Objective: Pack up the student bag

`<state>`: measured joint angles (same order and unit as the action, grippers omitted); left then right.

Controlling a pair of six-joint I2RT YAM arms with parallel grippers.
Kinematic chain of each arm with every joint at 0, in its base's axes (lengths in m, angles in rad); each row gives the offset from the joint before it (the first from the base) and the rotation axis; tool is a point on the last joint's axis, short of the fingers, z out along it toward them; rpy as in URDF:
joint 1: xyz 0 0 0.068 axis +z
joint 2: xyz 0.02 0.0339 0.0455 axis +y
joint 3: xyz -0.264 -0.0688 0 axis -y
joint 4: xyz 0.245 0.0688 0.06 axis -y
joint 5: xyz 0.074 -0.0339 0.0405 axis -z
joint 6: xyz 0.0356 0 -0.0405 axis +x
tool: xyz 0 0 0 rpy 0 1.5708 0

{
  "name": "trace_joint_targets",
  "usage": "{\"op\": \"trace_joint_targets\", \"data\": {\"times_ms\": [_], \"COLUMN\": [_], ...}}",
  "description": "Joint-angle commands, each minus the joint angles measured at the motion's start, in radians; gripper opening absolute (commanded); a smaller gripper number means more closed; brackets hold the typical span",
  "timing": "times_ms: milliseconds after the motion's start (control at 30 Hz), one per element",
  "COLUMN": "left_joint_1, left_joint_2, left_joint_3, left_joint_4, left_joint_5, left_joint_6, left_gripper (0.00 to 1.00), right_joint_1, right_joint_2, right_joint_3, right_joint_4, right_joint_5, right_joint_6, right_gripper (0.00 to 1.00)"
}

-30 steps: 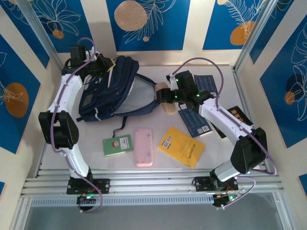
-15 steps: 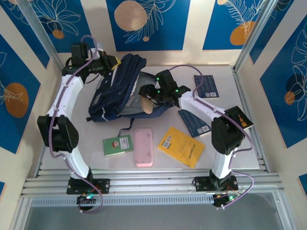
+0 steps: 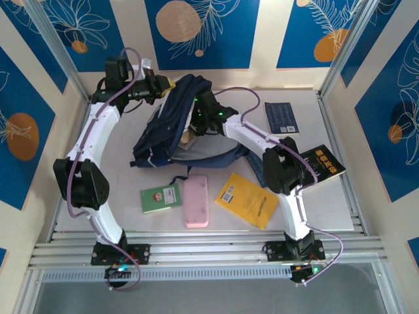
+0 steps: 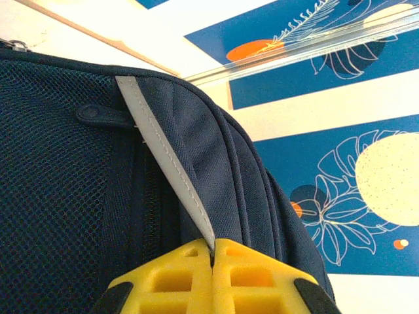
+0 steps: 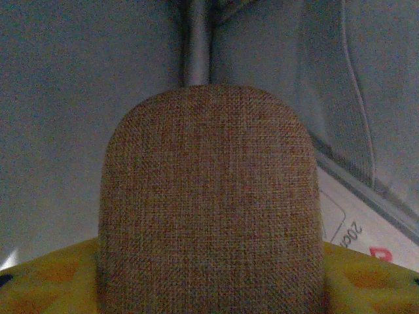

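The left gripper [image 4: 213, 252] is closed tight on the grey stripe [image 4: 171, 176] of the student bag [image 3: 163, 134], at the back left of the table [image 3: 340, 196]. The right gripper [image 5: 209, 288], half open, holds a brown woven case [image 5: 209, 196] inside the bag. The black book's [image 3: 324, 162] title is too small to read.

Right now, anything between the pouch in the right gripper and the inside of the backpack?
Nothing visible. The right gripper holds the brown pouch inside the student bag, grey lining ahead. The left gripper pinches the bag's grey strip.
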<state>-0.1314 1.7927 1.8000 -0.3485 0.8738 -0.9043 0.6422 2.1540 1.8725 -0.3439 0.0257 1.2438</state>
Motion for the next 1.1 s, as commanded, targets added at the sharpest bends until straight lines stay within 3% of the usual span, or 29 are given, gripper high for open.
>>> {"op": "trace_joint_targets", "data": {"times_ms": [0,233,433,600,800,1067], "left_joint_1": [-0.003,-0.002,0.0,0.012,0.051,0.111], "left_joint_2": [-0.065,-0.05,-0.039,-0.038,-0.056,-0.074], "left_joint_3": [0.086,0.089,0.089,0.089,0.055,-0.022], "left_joint_4": [0.151,0.144,0.139,0.09,-0.022,-0.008], "left_joint_5": [0.077,0.083,0.08,0.057,-0.042,-0.149], "left_joint_6": [-0.024,-0.011,-0.008,0.032,0.132,0.128], "left_gripper": [0.0,0.0,0.0,0.0,0.0,0.0], "right_joint_1": [0.022,0.024,0.019,0.019,0.034,0.032], "right_joint_2": [0.046,0.014,-0.01,-0.068,-0.186,-0.45], "right_joint_3": [0.042,-0.053,-0.071,-0.112,-0.109,-0.355], "right_joint_4": [0.017,0.258,0.323,0.3,0.041,0.024], "right_joint_5": [0.012,-0.064,-0.111,-0.079,0.045,0.19], "right_joint_6": [0.05,-0.004,-0.052,-0.128,-0.414,-0.615], "right_gripper": [0.64,0.72,0.77,0.77,0.77,0.73]}}
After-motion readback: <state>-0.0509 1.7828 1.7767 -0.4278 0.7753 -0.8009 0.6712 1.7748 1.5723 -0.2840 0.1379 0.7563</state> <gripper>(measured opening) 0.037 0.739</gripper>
